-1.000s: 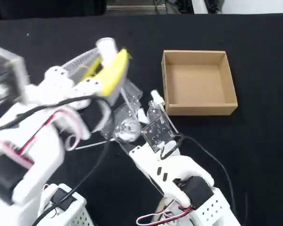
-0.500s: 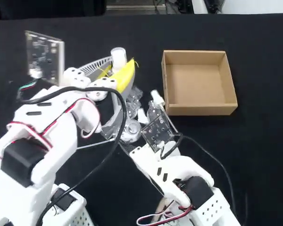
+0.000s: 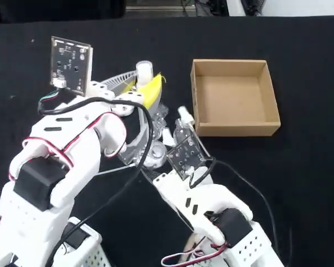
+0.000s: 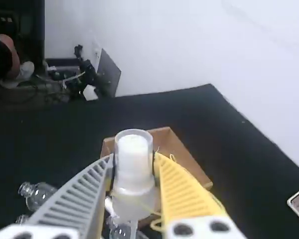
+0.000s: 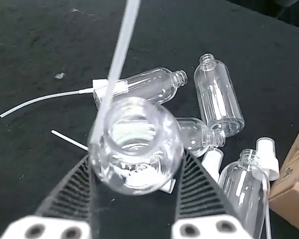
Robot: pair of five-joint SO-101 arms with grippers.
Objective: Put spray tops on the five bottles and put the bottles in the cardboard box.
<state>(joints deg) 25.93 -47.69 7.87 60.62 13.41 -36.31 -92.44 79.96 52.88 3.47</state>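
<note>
Starting on the left: the left arm's end effector point(image 3: 143, 79) is hanging raised over the black tabletop point(image 3: 306, 189). Its grey and yellow fingers point(image 4: 182, 191) are pinching a white plastic spray top point(image 4: 133, 152) by its sides.

The thin white dip tube point(image 5: 118, 55) is running down from that top to just beside the mouth of a clear round plastic bottle point(image 5: 138, 144). The tip isn't sitting inside the neck.

That bottle is being held mouth-up by the right arm's end effector point(image 5: 135, 167), with the dark ribbed fingers point(image 5: 194, 184) squeezing it from both sides, near the middle of the tabletop.

Scattered around it on the cloth, three uncapped clear bottles are lying on their sides:
- one point(image 5: 152, 83) is touching a loose white spray top with a long tube point(image 5: 105, 88)
- one point(image 5: 218, 94) is just beside that
- one point(image 5: 199, 133) is tucked right behind the held bottle

A fourth clear bottle point(image 5: 246, 181) is sitting near the box corner, with another loose white spray top point(image 5: 267, 155) right next to it.

Over on the right, the open brown cardboard box point(image 3: 236, 129) is sitting on the tabletop, just beside the bottle pile.
</note>
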